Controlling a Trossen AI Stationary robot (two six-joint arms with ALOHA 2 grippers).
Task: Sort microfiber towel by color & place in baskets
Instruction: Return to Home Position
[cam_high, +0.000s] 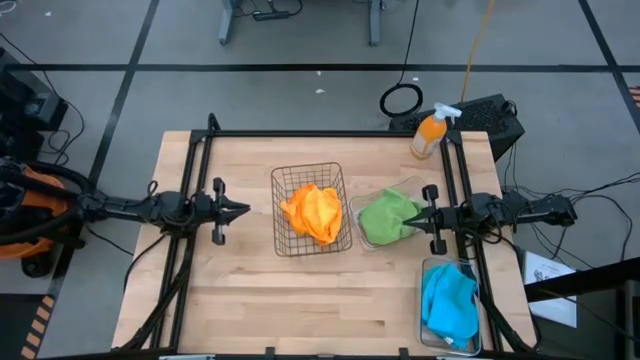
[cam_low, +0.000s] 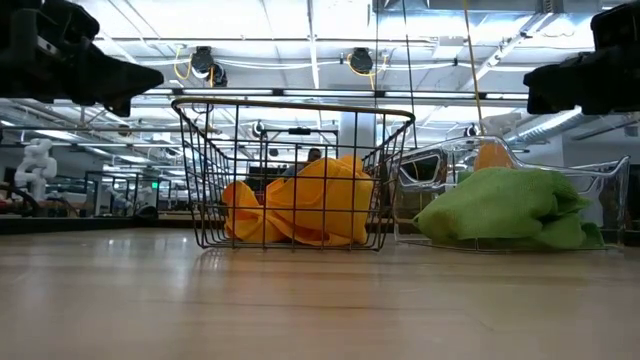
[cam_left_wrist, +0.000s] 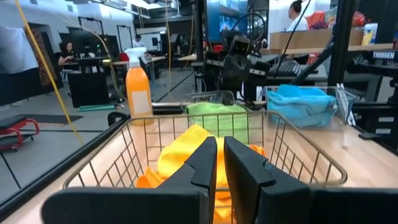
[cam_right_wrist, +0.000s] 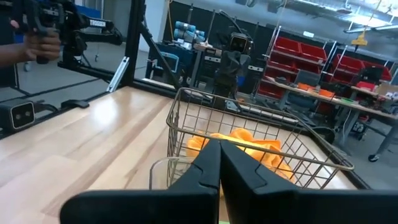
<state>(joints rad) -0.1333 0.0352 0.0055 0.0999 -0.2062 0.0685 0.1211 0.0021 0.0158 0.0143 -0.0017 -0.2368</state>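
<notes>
While left tool (cam_high: 244, 210) and right tool (cam_high: 407, 217) hover closed — frame label (cam_left_wrist: 384, 55) reads "TROSSEN".

Table (cam_high: 240, 285) bare left of wire basket (cam_high: 274, 212); clear tub (cam_high: 354, 216) crowds its right.

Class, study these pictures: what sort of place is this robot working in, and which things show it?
Probably a robotics lab or workshop in an industrial hall. Rows of ceiling lights hang high overhead, red bins fill racks, and a person sits among equipment beyond the table.
</notes>
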